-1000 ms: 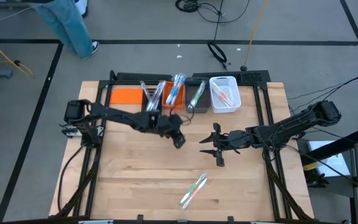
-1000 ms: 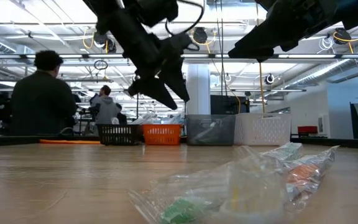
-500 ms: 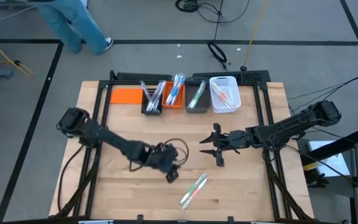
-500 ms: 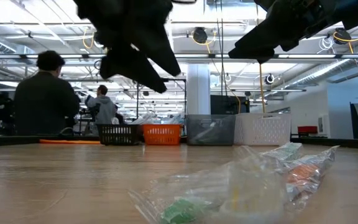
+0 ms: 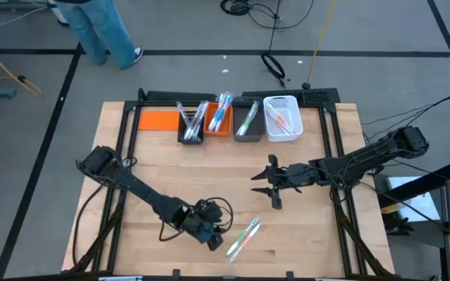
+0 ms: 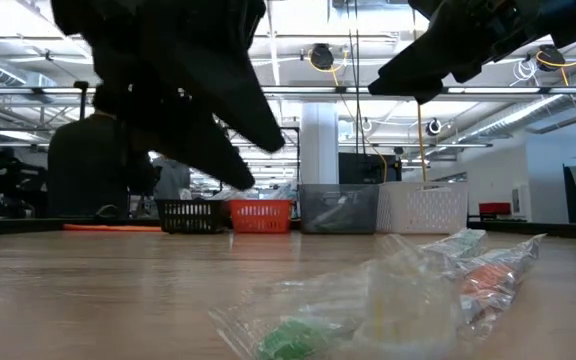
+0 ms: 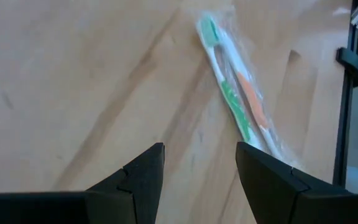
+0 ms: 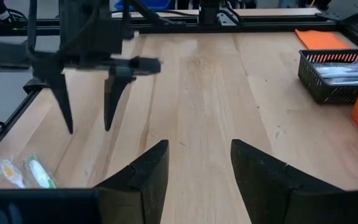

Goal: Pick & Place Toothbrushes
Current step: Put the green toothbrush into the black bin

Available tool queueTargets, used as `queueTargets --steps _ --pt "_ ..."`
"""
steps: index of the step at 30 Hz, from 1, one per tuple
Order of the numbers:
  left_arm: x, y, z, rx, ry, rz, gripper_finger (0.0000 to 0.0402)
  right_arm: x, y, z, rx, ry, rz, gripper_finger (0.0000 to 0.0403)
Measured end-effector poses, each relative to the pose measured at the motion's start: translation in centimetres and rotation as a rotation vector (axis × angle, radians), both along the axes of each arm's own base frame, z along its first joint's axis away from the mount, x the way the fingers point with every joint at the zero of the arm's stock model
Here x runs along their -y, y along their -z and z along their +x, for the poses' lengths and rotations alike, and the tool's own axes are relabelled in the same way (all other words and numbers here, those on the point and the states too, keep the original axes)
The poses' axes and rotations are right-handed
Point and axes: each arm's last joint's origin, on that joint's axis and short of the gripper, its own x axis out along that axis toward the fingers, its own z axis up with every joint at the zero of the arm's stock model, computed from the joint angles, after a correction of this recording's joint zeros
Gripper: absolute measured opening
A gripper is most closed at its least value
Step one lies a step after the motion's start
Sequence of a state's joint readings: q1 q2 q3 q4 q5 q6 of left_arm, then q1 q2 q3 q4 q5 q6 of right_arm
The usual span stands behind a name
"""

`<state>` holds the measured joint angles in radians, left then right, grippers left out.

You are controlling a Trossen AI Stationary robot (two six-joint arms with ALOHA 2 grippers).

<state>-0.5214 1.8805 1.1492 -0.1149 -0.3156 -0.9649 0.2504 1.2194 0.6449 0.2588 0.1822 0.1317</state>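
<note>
Wrapped toothbrushes (image 5: pixel 243 238), one green and one orange in clear film, lie flat on the wooden table near its front edge; they also show in the left wrist view (image 7: pixel 235 106) and the low view (image 6: pixel 398 300). My left gripper (image 5: pixel 214 242) hovers open just left of them, slanting down, touching nothing (image 7: pixel 201 168). My right gripper (image 5: pixel 256 186) hangs open over the table's middle (image 8: pixel 197 168), holding nothing. More toothbrushes stand in the bins at the far edge.
Along the far edge stand a black bin (image 5: pixel 191 125), an orange bin (image 5: pixel 219 121), a grey bin (image 5: pixel 247 121) and a white basket (image 5: pixel 282 117), with a flat orange sheet (image 5: pixel 158 119) to their left. A person (image 5: pixel 100 27) walks beyond the table.
My left gripper has swung from in front of the bins toward the table's near edge and sunk, ending beside the wrapped toothbrushes, still open. The toothbrushes have not moved. My right gripper has kept still.
</note>
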Motion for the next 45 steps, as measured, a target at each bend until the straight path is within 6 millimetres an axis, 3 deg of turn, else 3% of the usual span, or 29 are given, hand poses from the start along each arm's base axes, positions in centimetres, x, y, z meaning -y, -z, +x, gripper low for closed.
queueTargets --steps 9,17,45 --pt "1.8 2.8 1.6 0.065 0.067 -0.171 0.0200 0.0 0.0 0.0 -0.003 0.005 0.012 0.0165" --pt "1.7 5.1 2.3 0.049 0.031 -0.208 0.0200 0.0 0.0 0.0 -0.003 0.005 0.012 0.0165" --pt "2.8 6.2 3.7 0.079 0.068 -0.282 0.0198 0.0 0.0 0.0 0.001 0.007 0.009 0.0165"
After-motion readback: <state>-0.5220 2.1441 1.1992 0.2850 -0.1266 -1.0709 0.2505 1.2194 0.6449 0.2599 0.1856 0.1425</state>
